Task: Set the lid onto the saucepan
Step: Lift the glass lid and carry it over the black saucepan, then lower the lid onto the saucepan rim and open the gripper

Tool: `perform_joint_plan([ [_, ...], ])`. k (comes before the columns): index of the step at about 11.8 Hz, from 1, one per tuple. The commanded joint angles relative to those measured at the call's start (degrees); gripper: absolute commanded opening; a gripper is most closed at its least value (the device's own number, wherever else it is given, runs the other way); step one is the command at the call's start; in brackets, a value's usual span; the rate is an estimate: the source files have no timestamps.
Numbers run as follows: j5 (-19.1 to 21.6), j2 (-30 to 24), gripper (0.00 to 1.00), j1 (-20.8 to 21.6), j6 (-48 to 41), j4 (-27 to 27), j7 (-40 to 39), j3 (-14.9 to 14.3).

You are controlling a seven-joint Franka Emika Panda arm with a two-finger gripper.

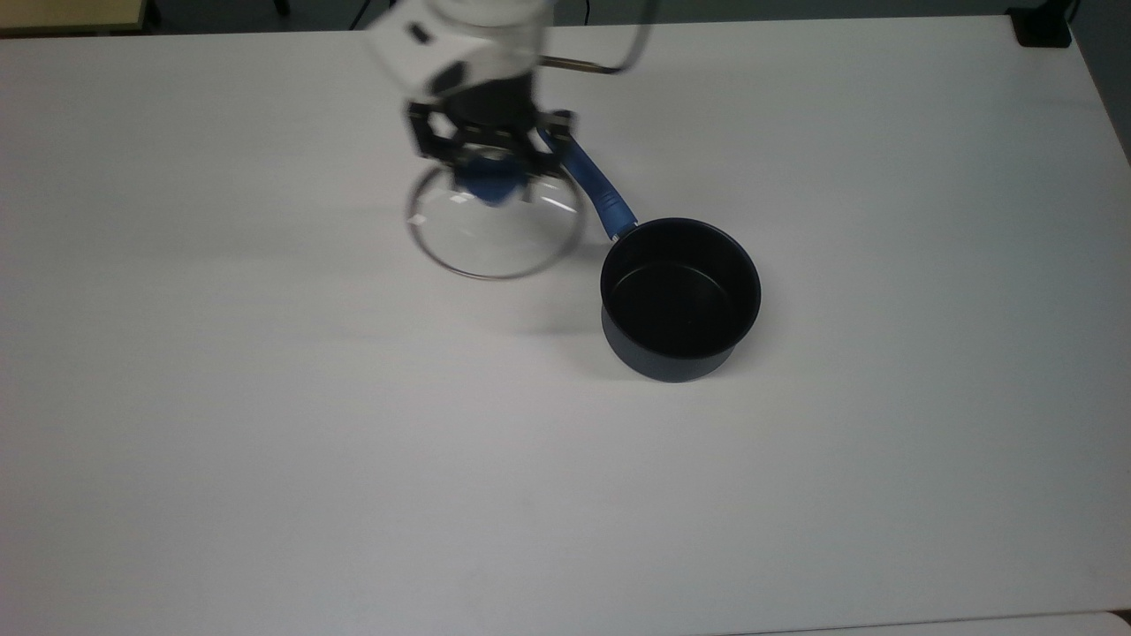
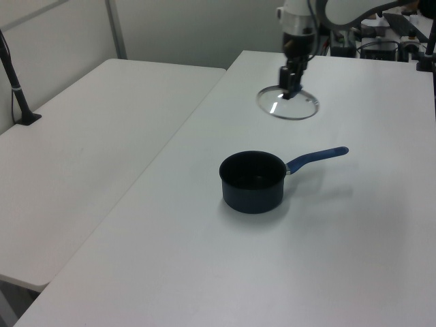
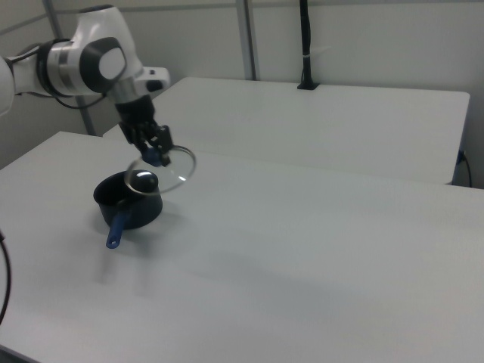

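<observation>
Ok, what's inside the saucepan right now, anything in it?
Nothing visible: the saucepan shows a bare dark bottom in the top view. The lid hangs from the gripper off to the top view's left, covering no part of the opening.

The clear glass lid (image 1: 495, 231) with its blue knob hangs lifted above the table, just beside the open, upright dark saucepan (image 1: 680, 299).

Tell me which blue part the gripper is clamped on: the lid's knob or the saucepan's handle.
The lid's knob: the gripper holds it aloft, while the saucepan's handle lies free.
</observation>
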Motion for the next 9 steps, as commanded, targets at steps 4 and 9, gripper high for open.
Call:
perform_joint_plan([
  [4,-0.91,15.84,0.58,13.61,-1.59,16.23,15.41,-0.53],
  [9,-1.00,17.78,0.58,15.20,-1.32,15.97,17.97,-0.53],
])
